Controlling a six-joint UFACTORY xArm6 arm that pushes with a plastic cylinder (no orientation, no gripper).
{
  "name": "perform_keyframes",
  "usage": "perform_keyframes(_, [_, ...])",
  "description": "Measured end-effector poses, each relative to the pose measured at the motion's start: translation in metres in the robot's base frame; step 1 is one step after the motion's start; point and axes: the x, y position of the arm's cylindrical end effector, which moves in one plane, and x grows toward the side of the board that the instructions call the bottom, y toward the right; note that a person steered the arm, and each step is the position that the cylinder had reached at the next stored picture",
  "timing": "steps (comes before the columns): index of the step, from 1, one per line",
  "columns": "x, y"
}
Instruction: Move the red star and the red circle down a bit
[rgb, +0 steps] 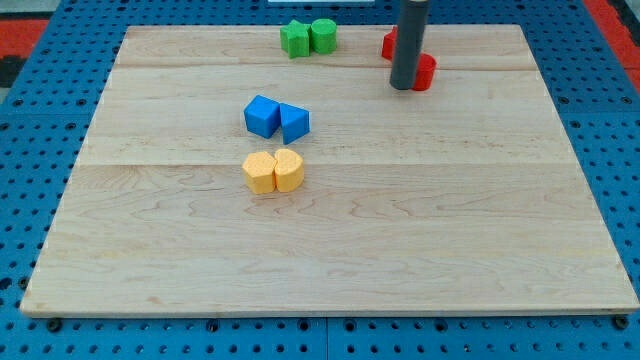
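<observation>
Board (330, 250) of pale wood carries, nearest, two yellow blocks (273, 171) touching; above them two blue blocks (276, 118) touching. Farther up, my tip (404, 86) sits against a red block (424, 72), another red block (389, 44) behind the rod; shapes unclear. No jaws fitted. Two green blocks (308, 38) at the top edge.

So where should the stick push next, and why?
Probably a short push toward the view's bottom. My tip sits at the view's top between two red blocks: one at its right, one partly hidden behind the rod. Both are near the board's top edge; their shapes can't be made out.
</observation>
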Motion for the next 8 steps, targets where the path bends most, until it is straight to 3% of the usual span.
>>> perform_keyframes(1, [-0.006, 0.002])
perform_keyframes(2, [0.022, 0.006])
perform_keyframes(3, [0.027, 0.072])
perform_keyframes(4, [-0.022, 0.097])
perform_keyframes(5, [-0.083, 0.051])
perform_keyframes(6, [-0.116, 0.023])
perform_keyframes(7, [-0.115, -0.027])
perform_keyframes(8, [-0.102, 0.0])
